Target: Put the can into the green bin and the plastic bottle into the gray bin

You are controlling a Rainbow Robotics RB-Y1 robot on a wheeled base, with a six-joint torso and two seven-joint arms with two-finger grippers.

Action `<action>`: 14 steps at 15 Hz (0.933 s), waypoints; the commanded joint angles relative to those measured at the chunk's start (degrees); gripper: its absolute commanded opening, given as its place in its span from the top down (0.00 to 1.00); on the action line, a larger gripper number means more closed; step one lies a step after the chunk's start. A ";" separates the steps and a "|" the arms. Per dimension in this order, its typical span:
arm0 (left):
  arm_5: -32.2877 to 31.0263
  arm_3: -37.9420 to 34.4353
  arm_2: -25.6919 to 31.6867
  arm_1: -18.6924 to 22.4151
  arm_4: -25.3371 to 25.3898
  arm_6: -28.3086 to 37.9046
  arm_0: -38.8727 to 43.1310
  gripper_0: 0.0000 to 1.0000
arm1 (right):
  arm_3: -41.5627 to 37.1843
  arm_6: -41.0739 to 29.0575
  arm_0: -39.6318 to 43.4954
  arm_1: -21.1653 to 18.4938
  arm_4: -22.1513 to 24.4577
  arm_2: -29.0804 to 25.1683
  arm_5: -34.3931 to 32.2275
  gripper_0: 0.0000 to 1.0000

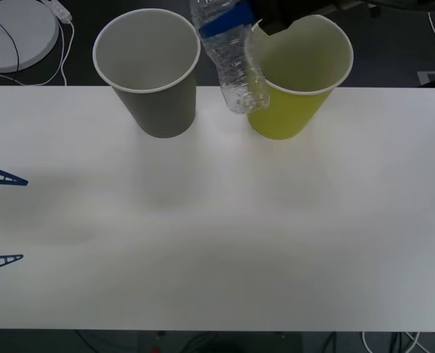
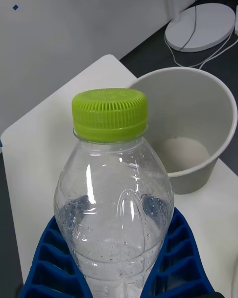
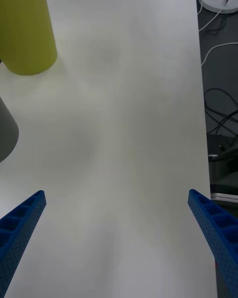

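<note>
My right gripper (image 2: 116,278) is shut on the plastic bottle (image 2: 114,198), a clear ribbed bottle with a lime-green cap (image 2: 110,114). Beyond the cap stands the gray bin (image 2: 198,114), open and pale inside. From the front, the bottle (image 1: 234,70) hangs in the air between the gray bin (image 1: 159,95) and the green bin (image 1: 295,110), with a blue finger (image 1: 221,22) across it. My left gripper (image 1: 3,219) rests open at the table's left edge, with the green bin (image 3: 25,30) and gray bin (image 3: 6,129) far from it. The can is out of view.
Both bins stand at the far edge of the white table (image 1: 217,220). A white round lamp base (image 1: 12,33) with cables lies on the dark floor beyond the far left corner. More cables (image 3: 218,104) run along the floor beside the table.
</note>
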 commanded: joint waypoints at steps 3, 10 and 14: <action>0.00 0.00 0.00 0.00 0.00 0.00 0.00 0.00 | 10.22 0.00 -7.72 5.23 0.59 1.64 -5.71 1.00; 0.00 0.00 0.00 0.00 0.00 0.00 0.00 0.00 | 21.47 -0.18 -20.99 9.89 1.03 11.92 -8.17 1.00; 0.00 0.00 0.00 0.00 0.00 0.00 0.00 0.00 | 33.69 -1.06 -28.20 16.74 0.42 14.64 -12.30 1.00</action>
